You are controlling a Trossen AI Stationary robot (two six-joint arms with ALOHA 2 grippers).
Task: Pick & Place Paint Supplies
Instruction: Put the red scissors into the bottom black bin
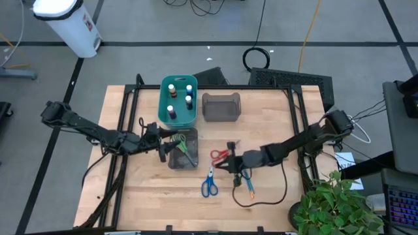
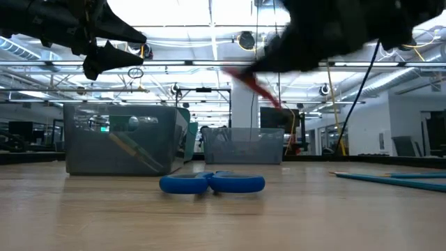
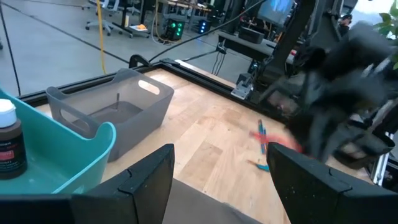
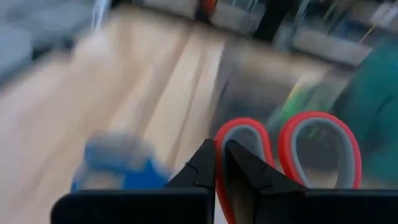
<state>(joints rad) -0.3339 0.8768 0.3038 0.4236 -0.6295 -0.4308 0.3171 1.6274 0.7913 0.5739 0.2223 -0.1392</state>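
Wood table [image 1: 274, 196], lower frame; plant [image 1: 336, 205] at lower right corner. Blue scissors [image 1: 209, 185] lie flat at lower centre, brushes [image 1: 248, 186] just right of them. My right gripper [image 1: 231, 161] pinches the red scissors [image 1: 219, 155], lifted off the wood. My left gripper [image 1: 163, 145] hangs wide at the clear bin [image 1: 183, 162] holding green-yellow scissors [image 1: 181, 145]. Beyond, upper centre: teal bin [image 1: 163, 104] with paint bottles [image 1: 189, 100], grey bin [image 1: 221, 108].

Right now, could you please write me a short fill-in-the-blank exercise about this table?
1. The right claw is shut on the scissors with ____ handles.
2. The paint bottles stand in the ____ bin.
3. The blue scissors lie flat on the ____.
Missing words: red; teal; table
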